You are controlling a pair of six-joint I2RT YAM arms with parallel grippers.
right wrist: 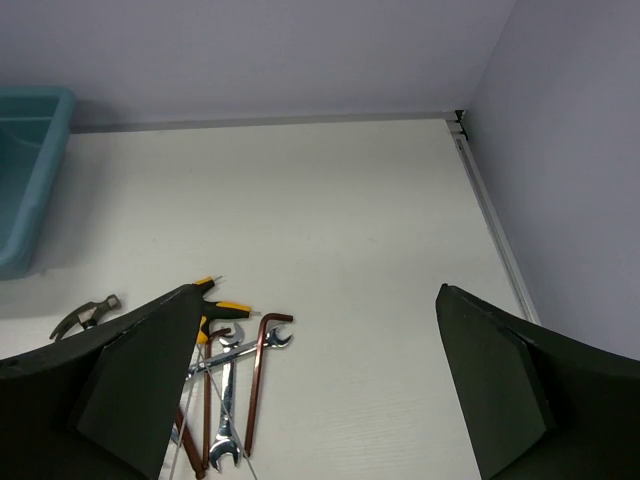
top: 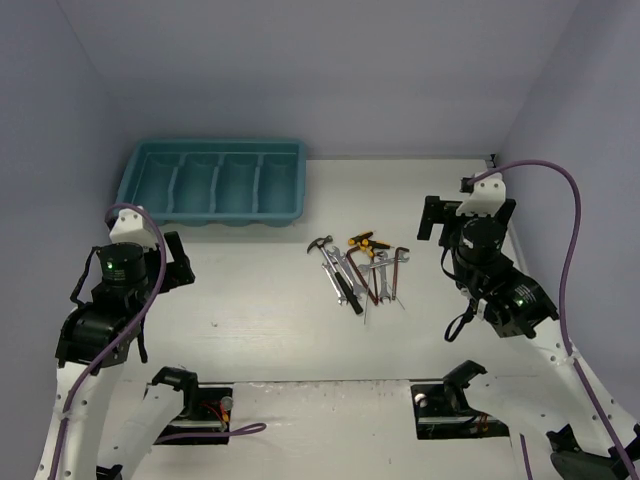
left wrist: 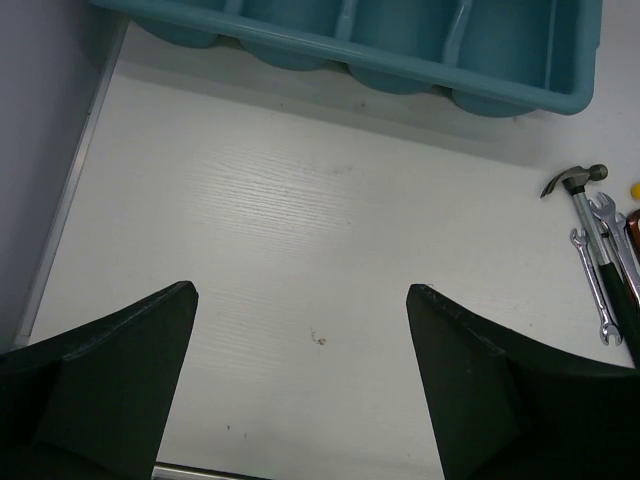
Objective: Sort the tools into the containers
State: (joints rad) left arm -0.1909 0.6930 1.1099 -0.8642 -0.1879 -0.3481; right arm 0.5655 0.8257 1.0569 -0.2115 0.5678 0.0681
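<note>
A pile of tools lies mid-table: silver wrenches, a small hammer, yellow-and-black pieces and dark red L-shaped keys. The teal tray with four compartments stands at the back left, empty as far as shown. My left gripper is open and empty, near the left edge, in front of the tray. My right gripper is open and empty, right of the pile. The hammer and wrenches show at the right edge of the left wrist view.
Lilac walls enclose the white table on the left, back and right. A wall seam runs along the right edge. The two arm bases sit at the near edge.
</note>
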